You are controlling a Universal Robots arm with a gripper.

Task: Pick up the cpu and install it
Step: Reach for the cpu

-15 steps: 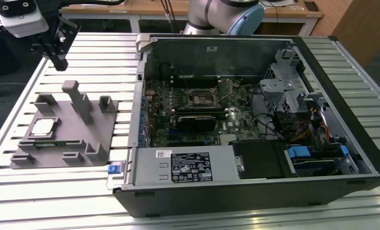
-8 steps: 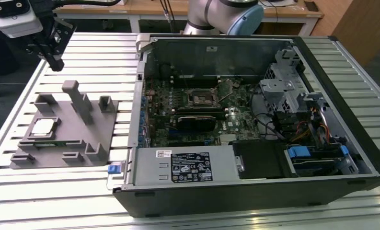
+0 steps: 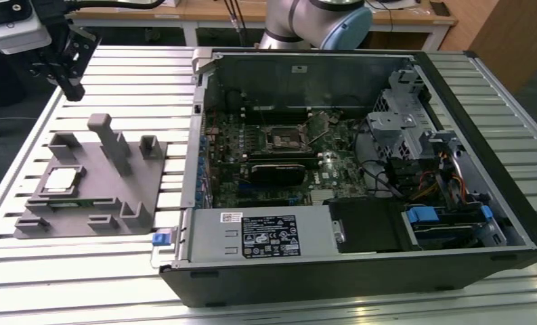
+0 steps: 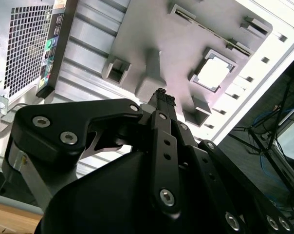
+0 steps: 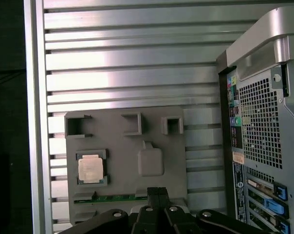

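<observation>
CPU (image 3: 62, 179) lies flat in a square recess of the grey holder (image 3: 105, 203), which rests on the slatted surface (image 3: 133, 81) — to the exterior view's left of the open computer case (image 3: 340, 277) and well apart from the motherboard socket (image 3: 284, 138). The gripper (image 3: 72, 91) hangs in the air near the holder, apart from the chip. In the first wrist view its fingers (image 5: 152, 196) are pressed together — gripping nothing.

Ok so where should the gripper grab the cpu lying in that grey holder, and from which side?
Come straight down from above and pinch two opposite edges of the cpu. It lies flat, top up, in a shallow pocket of the grey holder, so likely only its thin rim is grippable.
</observation>
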